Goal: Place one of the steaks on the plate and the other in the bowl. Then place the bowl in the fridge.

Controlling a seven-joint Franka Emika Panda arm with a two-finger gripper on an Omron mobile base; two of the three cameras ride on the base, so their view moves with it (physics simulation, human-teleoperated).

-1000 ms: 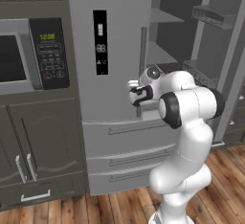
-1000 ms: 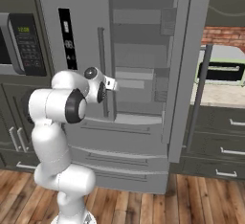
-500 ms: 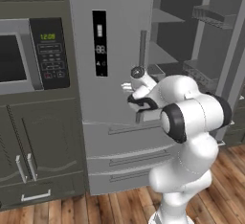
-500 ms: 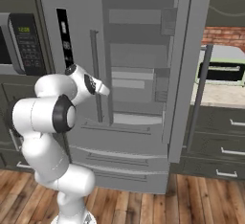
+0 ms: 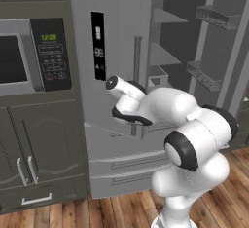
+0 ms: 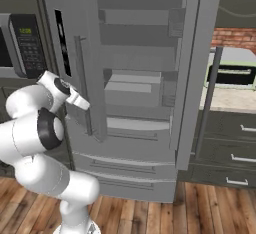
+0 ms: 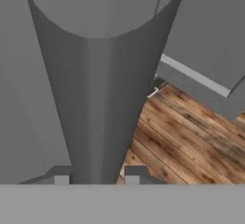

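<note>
The fridge (image 6: 145, 78) fills the view from ten to two o'clock, right door swung open. The pincer (image 7: 95, 179) straddles the left door's handle (image 7: 98, 103), fingertips apart either side; they clamp it. The door likely feels heavy and rigid; hold mid-handle.

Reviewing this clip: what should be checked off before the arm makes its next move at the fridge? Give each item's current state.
1. Gripper straddles the left door handle: ok.
2. Fingers actually clamped on that handle: ok.
3. Right door of the fridge swung open: ok.
4. Left door opened far enough: cannot tell.
5. Inner shelves exposed through the open side: ok.
6. Bowl loaded and ready to go in: cannot tell.
</note>
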